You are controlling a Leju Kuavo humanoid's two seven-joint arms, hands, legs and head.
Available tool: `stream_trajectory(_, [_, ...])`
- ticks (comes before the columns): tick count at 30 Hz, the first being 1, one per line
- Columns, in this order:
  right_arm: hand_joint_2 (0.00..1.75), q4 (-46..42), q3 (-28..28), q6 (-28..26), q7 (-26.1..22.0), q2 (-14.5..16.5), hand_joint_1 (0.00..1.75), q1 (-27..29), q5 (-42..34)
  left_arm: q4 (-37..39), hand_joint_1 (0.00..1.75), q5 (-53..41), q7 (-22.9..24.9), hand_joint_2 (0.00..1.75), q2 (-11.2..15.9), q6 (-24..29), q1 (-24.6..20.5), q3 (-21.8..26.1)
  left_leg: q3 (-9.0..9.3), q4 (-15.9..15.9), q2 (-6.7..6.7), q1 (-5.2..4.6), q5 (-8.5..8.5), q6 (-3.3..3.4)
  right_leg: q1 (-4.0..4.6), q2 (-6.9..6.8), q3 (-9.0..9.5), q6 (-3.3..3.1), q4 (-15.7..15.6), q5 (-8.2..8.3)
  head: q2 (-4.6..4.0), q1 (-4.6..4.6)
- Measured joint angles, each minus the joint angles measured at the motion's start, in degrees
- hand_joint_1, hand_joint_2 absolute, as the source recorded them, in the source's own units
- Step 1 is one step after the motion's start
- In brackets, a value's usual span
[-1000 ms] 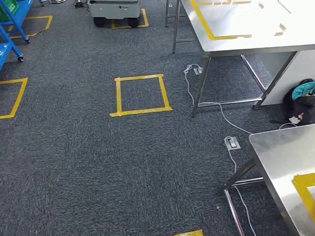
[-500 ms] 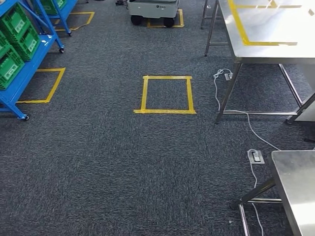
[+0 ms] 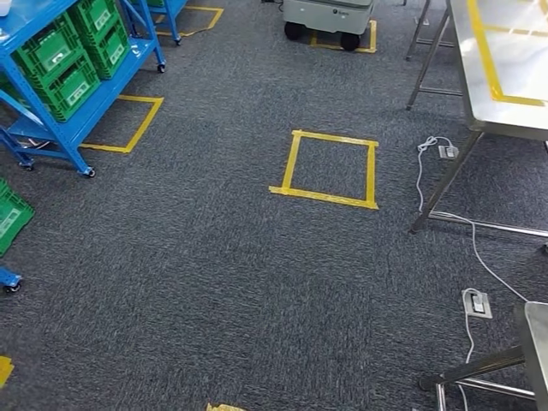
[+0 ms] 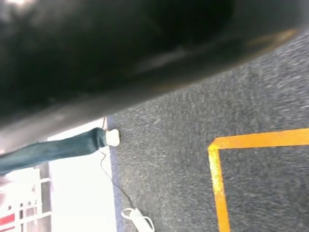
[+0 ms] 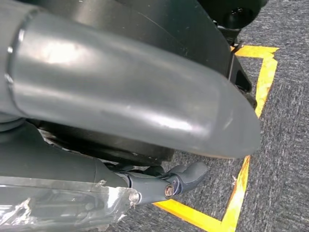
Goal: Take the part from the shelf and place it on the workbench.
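Head camera looking down over grey carpet toward the blue shelf (image 3: pixel 82 130).
Green crates (image 3: pixel 64 64) are sitting on the shelf at the far left; the part is too small to pick out. The steel counter (image 3: pixel 510 68) is standing at the far right, a yellow tape square (image 3: pixel 371 175) lying between them. The right hand (image 5: pixel 171 183) is hanging over the carpet; whether its fingers (image 5: pixel 193 173) are apart or together, I cannot tell.

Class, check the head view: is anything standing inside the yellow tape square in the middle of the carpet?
No. The yellow tape square encloses only bare grey carpet; nothing stands within it.
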Motion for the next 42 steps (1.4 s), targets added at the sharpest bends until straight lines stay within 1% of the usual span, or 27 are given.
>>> stream_trajectory(1, [0.0,0.0,0.0,0.01,-0.03,0.0,0.0,-0.07,-0.56,-0.01,0.0,0.0,0.0,0.0,-0.01,0.0,-0.01,0.0,0.06,-0.14,-0.5,0.17,0.16,0.3,-0.07,1.28,-0.92,0.31,2.15,-1.27,0.0,0.17])
stream_trajectory(3, [0.0,0.0,0.0,0.03,-0.07,0.0,0.0,-0.23,-1.01,-0.02,0.0,-0.03,0.0,0.0,-0.01,-0.01,-0.19,-0.01,0.05,-0.16,-1.57,0.28,0.27,0.62,-0.2,3.63,-4.5,0.74,9.62,-4.81,0.01,0.54])
stream_trajectory(5, [0.0,0.0,0.0,0.01,-0.05,0.0,0.0,-0.28,-1.01,-0.02,0.0,-0.31,-0.01,0.0,-0.01,-0.03,-0.3,-0.02,0.1,-0.14,-2.89,0.26,0.27,0.69,-0.22,4.11,-7.52,0.91,15.35,-6.34,0.01,0.64])
stream_trajectory(6, [0.0,0.0,0.0,-0.01,-0.03,0.0,0.0,-0.3,-1.01,-0.02,0.0,-0.59,-0.09,0.0,0.0,-0.1,-0.29,-0.01,0.16,-0.13,-3.61,0.27,0.27,0.68,-0.27,4.19,-7.7,0.92,15.21,-5.43,0.01,0.66])
stream_trajectory(7, [0.0,0.0,0.0,-0.03,-0.01,0.0,0.0,-0.31,-1.01,-0.02,0.0,-0.97,-0.23,0.0,0.0,-0.19,-0.3,0.02,0.26,-0.12,-4.38,0.31,0.26,0.64,-0.38,4.39,-6.81,0.92,12.83,-3.55,0.01,0.66])
stream_trajectory(9, [0.0,0.0,0.0,-0.05,0.01,0.01,0.0,-0.36,-0.97,-0.02,0.0,-1.69,-0.68,0.0,0.01,-0.36,-0.41,0.13,0.33,0.05,-5.86,0.32,0.21,0.29,-0.82,6.52,-3.38,1.03,4.93,0.5,0.0,0.7])
stream_trajectory(10, [0.0,0.0,0.0,-0.05,0.01,0.03,0.0,-0.43,-0.93,-0.02,0.0,-2.0,-0.92,0.0,0.03,-0.39,-0.52,0.19,0.24,0.19,-6.48,0.29,0.2,0.0,-1.03,7.75,-2.07,0.96,1.86,1.58,0.01,0.68])
stream_trajectory(12, [0.0,0.0,0.0,-0.04,0.02,0.09,0.0,-0.61,-0.79,-0.02,0.0,-2.66,-1.32,0.0,0.07,-0.4,-0.64,0.41,-0.14,0.2,-7.53,0.31,0.38,-0.74,-1.05,9.01,-1.06,0.46,-0.38,1.8,0.01,0.7])
stream_trajectory(14, [0.0,0.0,0.0,-0.04,0.03,0.15,0.0,-0.68,-0.69,-0.02,0.0,-3.56,-1.67,0.0,0.04,-0.44,-0.65,0.99,-0.44,0.06,-7.84,0.56,0.61,-1.42,-0.9,7.88,-0.83,-0.5,-0.55,2.11,0.0,0.68])
stream_trajectory(16, [0.0,0.0,0.0,-0.05,0.03,0.21,0.0,-0.64,-0.66,-0.02,0.0,-4.75,-2.1,0.0,0.02,-0.57,-0.87,1.7,-1.63,2.38,-5.62,0.49,-1.01,-1.91,-0.92,6.52,-0.76,-1.31,-0.81,2.47,0.0,0.35])
stream_trajectory(18, [0.0,0.0,0.0,-0.07,0.08,0.24,0.0,-0.53,-0.66,-0.01,0.0,-5.8,-2.49,0.0,0.04,-0.73,-1.39,2.3,-4.89,9.22,-3.06,0.38,-4.82,-2.2,-0.77,4.88,-0.88,-1.76,-0.89,2.51,0.0,0.02])
stream_trajectory(19, [0.0,0.0,0.0,-0.08,0.11,0.24,0.0,-0.48,-0.66,0.0,0.0,-6.17,-2.64,0.0,0.07,-0.78,-1.61,2.59,-6.75,13.15,-2.66,0.4,-6.49,-2.29,-0.67,4.0,-0.96,-1.87,-0.89,2.47,0.01,0.0])
stream_trajectory(20, [0.0,0.01,0.0,-0.09,0.16,0.24,0.0,-0.46,-0.67,0.01,0.0,-6.42,-2.77,0.0,0.08,-0.8,-1.72,2.85,-7.99,15.85,-2.49,0.42,-7.26,-2.33,-0.59,3.19,-1.0,-1.95,-0.89,2.43,0.01,0.01])
stream_trajectory(21, [0.0,0.01,0.0,-0.1,0.2,0.24,0.0,-0.44,-0.68,0.02,0.0,-6.64,-2.87,0.0,0.09,-0.81,-1.73,3.08,-8.3,16.65,-2.42,0.42,-6.97,-2.33,-0.55,2.48,-1.01,-1.99,-0.89,2.38,0.01,0.01])
stream_trajectory(23, [0.0,0.01,0.0,-0.12,0.26,0.24,0.0,-0.43,-0.7,0.04,0.0,-6.85,-2.99,0.0,0.1,-0.81,-1.73,3.6,-5.6,11.69,-1.67,0.39,-3.68,-2.18,-0.53,1.33,-0.88,-1.94,-0.89,2.29,0.0,0.01])
stream_trajectory(25, [0.0,0.02,0.0,-0.13,0.32,0.24,0.0,-0.36,-0.73,0.05,0.0,-6.92,-3.08,0.0,0.1,-0.81,-1.94,3.97,-1.58,4.1,0.74,0.18,-0.67,-1.82,-0.25,0.41,-0.73,-1.56,-0.78,2.03,0.0,-0.04])
stream_trajectory(27, [0.0,0.03,0.0,-0.15,0.36,0.24,0.0,-0.3,-0.83,0.05,0.0,-6.97,-3.14,0.0,0.11,-0.81,-2.22,4.11,-0.01,0.63,1.99,-0.07,-0.04,-1.31,0.08,-0.46,-0.59,-0.98,-0.74,1.77,0.0,0.04])
stream_trajectory(29, [0.0,0.04,0.0,-0.21,0.38,0.24,0.0,-0.28,-1.72,0.06,0.0,-6.99,-3.2,0.0,0.09,-0.81,-2.27,4.29,-0.09,0.17,0.92,-0.03,0.02,-0.67,0.08,-1.21,-0.37,-0.37,-0.87,1.61,0.0,0.15])
stream_trajectory(31, [0.0,0.05,0.0,-0.22,0.32,0.22,0.0,-0.3,-3.07,0.07,0.0,-6.99,-3.21,0.0,0.05,-0.81,-2.25,4.48,0.02,-0.12,-0.17,0.25,0.31,0.0,-0.07,0.37,-1.04,0.29,1.01,0.18,0.01,0.46])
stream_trajectory(33, [0.0,0.07,0.0,-0.16,0.26,0.22,0.0,-0.38,-3.59,0.07,0.0,-7.01,-3.23,0.0,0.03,-0.81,-2.37,4.51,0.05,-0.23,-1.2,0.43,0.47,0.48,-0.19,3.03,-3.84,0.75,7.39,-3.24,0.01,0.88])
stream_trajectory(34, [0.0,0.07,0.0,-0.13,0.26,0.22,0.0,-0.41,-3.56,0.07,0.0,-7.01,-3.25,0.0,0.03,-0.81,-2.43,4.51,0.02,-0.22,-1.79,0.42,0.48,0.6,-0.22,3.7,-5.71,0.86,11.38,-4.92,0.02,0.98])
stream_trajectory(35, [0.0,0.07,0.0,-0.11,0.28,0.22,0.0,-0.43,-3.54,0.07,0.0,-7.04,-3.26,0.0,0.04,-0.81,-2.46,4.52,0.02,-0.21,-2.45,0.4,0.48,0.65,-0.23,3.98,-7.2,0.93,14.37,-5.8,0.02,1.02])
stream_trajectory(36, [0.0,0.07,0.0,-0.1,0.32,0.22,0.0,-0.44,-3.54,0.08,0.0,-7.13,-3.27,0.0,0.04,-0.81,-2.47,4.55,0.06,-0.2,-3.17,0.39,0.49,0.65,-0.25,4.12,-7.84,0.94,15.42,-5.55,0.02,1.06])
stream_trajectory(37, [0.0,0.07,0.0,-0.1,0.37,0.22,0.0,-0.46,-3.54,0.09,0.0,-7.33,-3.31,0.0,0.04,-0.81,-2.47,4.58,0.13,-0.18,-3.93,0.4,0.5,0.62,-0.3,4.25,-7.44,0.92,14.29,-4.24,0.02,1.07])
stream_trajectory(38, [0.0,0.07,0.0,-0.1,0.43,0.22,0.0,-0.48,-3.54,0.11,0.0,-7.62,-3.39,0.0,0.04,-0.8,-2.47,4.62,0.22,-0.17,-4.7,0.45,0.52,0.54,-0.39,4.61,-6.0,0.89,11.05,-2.12,0.02,1.07])
stream_trajectory(40, [0.0,0.07,0.0,-0.09,0.52,0.22,0.0,-0.57,-3.51,0.13,0.0,-8.33,-3.64,0.0,0.05,-0.79,-2.58,4.8,0.21,0.0,-6.11,0.43,0.55,0.14,-0.81,6.84,-2.48,0.85,3.23,1.19,0.02,1.1])
stream_trajectory(42, [0.0,0.07,0.0,-0.08,0.61,0.22,0.0,-0.75,-3.49,0.16,0.0,-9.06,-4.02,0.0,0.09,-0.73,-2.7,5.26,-0.15,0.07,-7.19,0.4,0.75,-0.58,-0.97,8.42,-0.87,0.52,-0.45,1.94,0.02,1.09])
